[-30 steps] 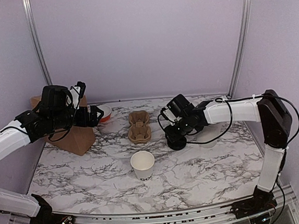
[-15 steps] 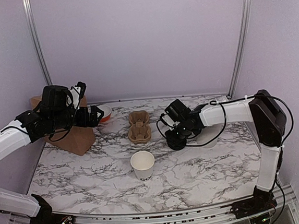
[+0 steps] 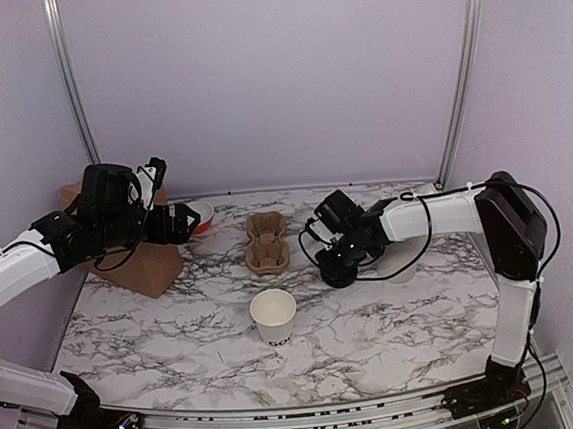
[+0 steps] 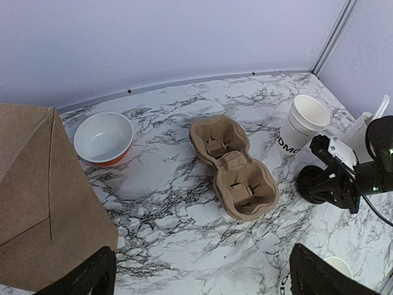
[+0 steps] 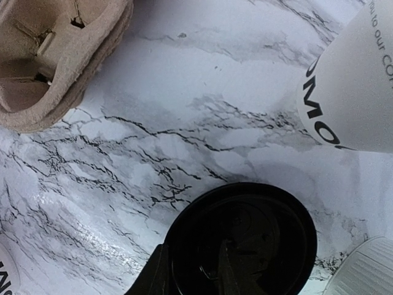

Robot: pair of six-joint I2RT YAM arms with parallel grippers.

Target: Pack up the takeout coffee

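Note:
The coffee cup (image 3: 274, 316), white with dark lettering, stands open-topped and lidless at the front middle of the table; its rim (image 4: 336, 265) shows at the bottom of the left wrist view. Its round black lid (image 3: 340, 270) (image 5: 258, 233) (image 4: 309, 183) lies on the marble further back and to the right. My right gripper (image 3: 335, 262) (image 5: 190, 273) is down on the lid, one finger outside the rim, the other inside it, with a gap still between them. My left gripper (image 3: 173, 224) (image 4: 209, 276) hovers wide open over bare marble by the bag, holding nothing.
A brown two-slot cup carrier (image 3: 267, 243) (image 4: 233, 166) lies behind the cup. A brown paper bag (image 3: 135, 263) stands at the left, with a red-and-white bowl (image 3: 200, 216) behind it. Stacked lidless cups (image 4: 304, 126) (image 5: 353, 92) and a ribbed white cylinder (image 5: 368, 270) stand close to the lid.
My right gripper has shifted slightly left and down onto the lid, and its fingers have drawn closer together around the rim. The left arm, cup and carrier have not moved.

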